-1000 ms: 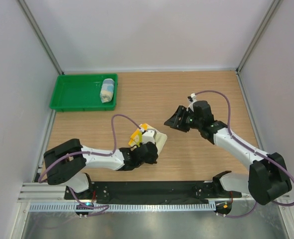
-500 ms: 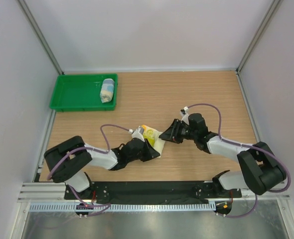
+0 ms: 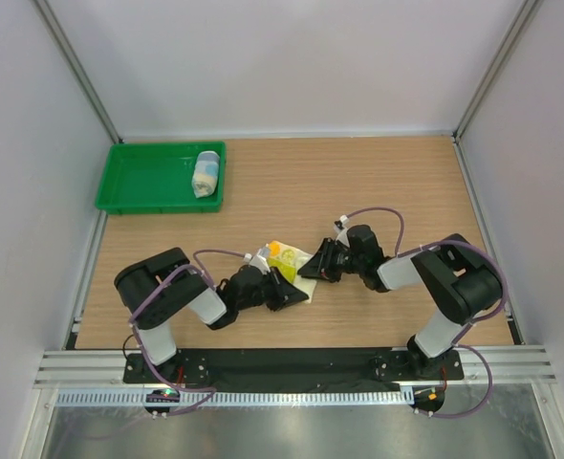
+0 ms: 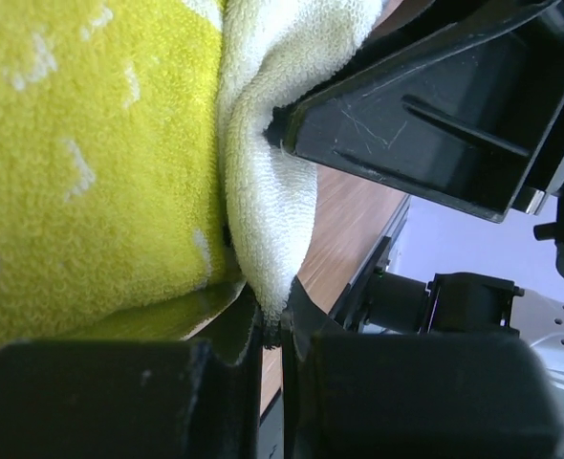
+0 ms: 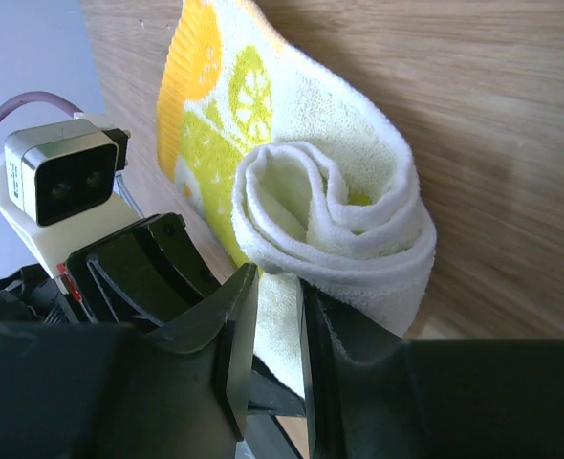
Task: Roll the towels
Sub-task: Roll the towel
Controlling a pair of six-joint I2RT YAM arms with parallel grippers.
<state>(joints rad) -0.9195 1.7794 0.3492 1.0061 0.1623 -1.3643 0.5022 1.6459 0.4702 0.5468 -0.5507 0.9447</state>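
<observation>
The yellow-green towel, orange-edged with lemon prints, lies partly rolled at mid-table. From the right wrist its coiled white end shows, the flat printed part beyond it. My left gripper is shut on the towel's near-left side, a white terry fold pinched between its jaws. My right gripper meets the roll from the right, its jaws closed narrowly on a layer of cloth under the coil. The light blue towel sits rolled in the tray.
The green plastic tray stands at the back left. Both grippers are almost touching over the towel; the right gripper's black finger shows at the upper right of the left wrist view, and the left wrist camera shows close in the right wrist view.
My right arm has swung left and down from mid-air to the towel's right end, and its jaws have narrowed onto the cloth. The left gripper has stayed shut on the towel.
</observation>
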